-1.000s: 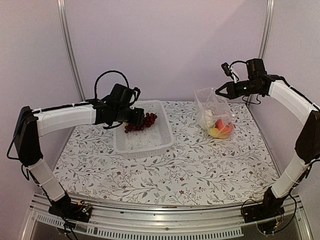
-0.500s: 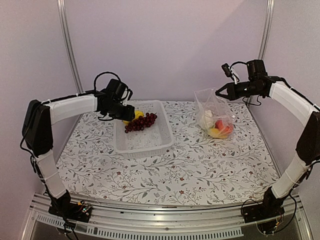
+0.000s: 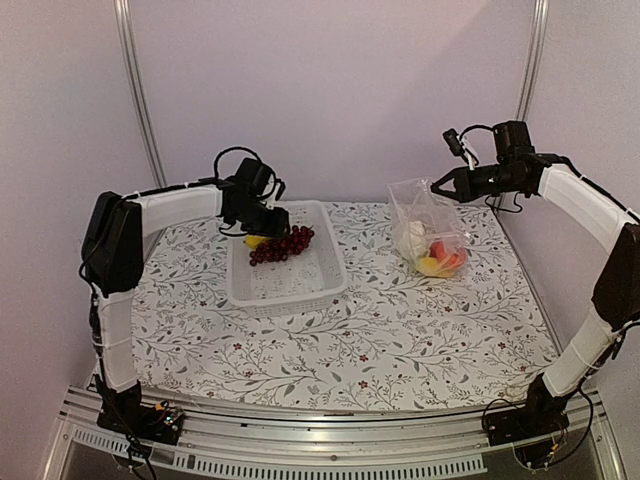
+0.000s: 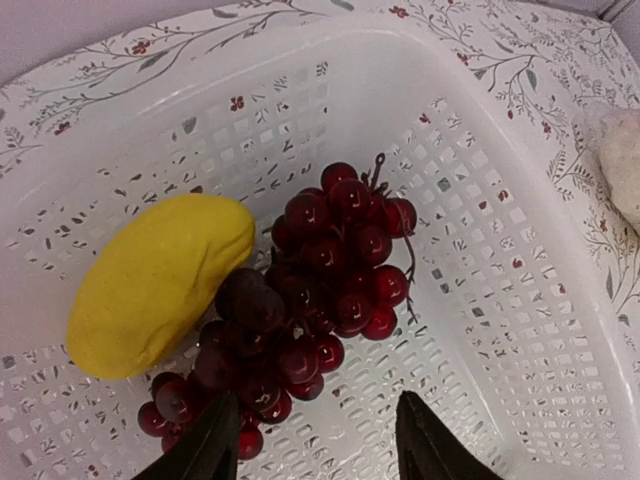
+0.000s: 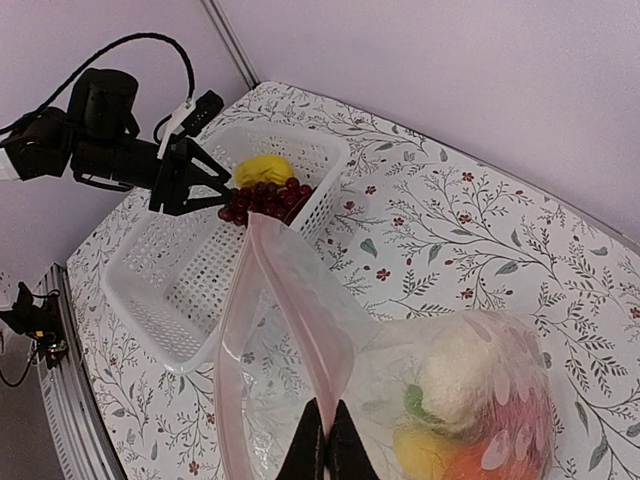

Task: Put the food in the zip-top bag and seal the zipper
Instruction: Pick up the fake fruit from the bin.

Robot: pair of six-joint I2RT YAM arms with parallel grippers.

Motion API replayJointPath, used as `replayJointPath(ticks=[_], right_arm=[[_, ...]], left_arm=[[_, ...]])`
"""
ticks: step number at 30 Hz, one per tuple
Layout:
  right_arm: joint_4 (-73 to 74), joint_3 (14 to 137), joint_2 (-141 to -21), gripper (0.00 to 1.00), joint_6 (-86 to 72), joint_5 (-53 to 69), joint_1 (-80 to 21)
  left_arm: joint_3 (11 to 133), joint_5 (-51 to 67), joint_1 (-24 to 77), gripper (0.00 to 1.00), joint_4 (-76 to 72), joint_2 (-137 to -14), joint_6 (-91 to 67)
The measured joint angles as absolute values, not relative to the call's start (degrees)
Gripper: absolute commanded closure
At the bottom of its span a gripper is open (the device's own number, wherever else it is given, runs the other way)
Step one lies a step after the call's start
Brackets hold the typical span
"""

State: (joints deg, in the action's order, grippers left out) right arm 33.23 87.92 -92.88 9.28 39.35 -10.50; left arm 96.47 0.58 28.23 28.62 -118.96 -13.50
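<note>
Dark red grapes [image 4: 305,300] and a yellow lemon [image 4: 155,280] lie in the white slotted basket [image 3: 300,280]. My left gripper [image 4: 315,440] is open and empty just above the grapes, one finger at their edge; it also shows in the top view [image 3: 272,222]. My right gripper [image 5: 326,450] is shut on the zipper strip [image 5: 300,300] of the clear zip-top bag [image 3: 428,225] and holds its mouth up and open. Inside the bag lie a white cauliflower [image 5: 470,370], a yellow piece and red-orange pieces [image 3: 445,255].
The basket stands at the back left of the flowered table [image 3: 400,330]. A metal rail [image 3: 300,425] runs along the near edge. Upright posts [image 3: 140,100] stand at the back corners. The wall is close behind both grippers.
My left arm has swung right and back, bringing the gripper over the basket's far end above the grapes and lemon. The right gripper and bag have not moved.
</note>
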Motion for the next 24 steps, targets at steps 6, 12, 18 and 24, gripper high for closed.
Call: replayJointPath(ticks=[6,12,18,24], right_arm=[[33.2,87.9,-92.9,1.0,9.3,39.4,-10.5],[33.1,87.7,-92.9,1.0,9.6,39.4,-10.5],[33.1,87.7,-92.9,1.0,9.9,39.4,-10.5],[33.1,87.7,-92.9,1.0,9.9,39.4,-10.5]], left_arm=[[103.2,2.4,28.7,0.57,27.3,-123.8,-13.9],[112.4,2.4,30.1,0.65,28.1,-129.8,-14.0],[118.7,1.0,32.2,0.69,30.9,-135.1,-14.8],[120.4,0.8,32.5,0.67,34.0,-138.1,-15.6]])
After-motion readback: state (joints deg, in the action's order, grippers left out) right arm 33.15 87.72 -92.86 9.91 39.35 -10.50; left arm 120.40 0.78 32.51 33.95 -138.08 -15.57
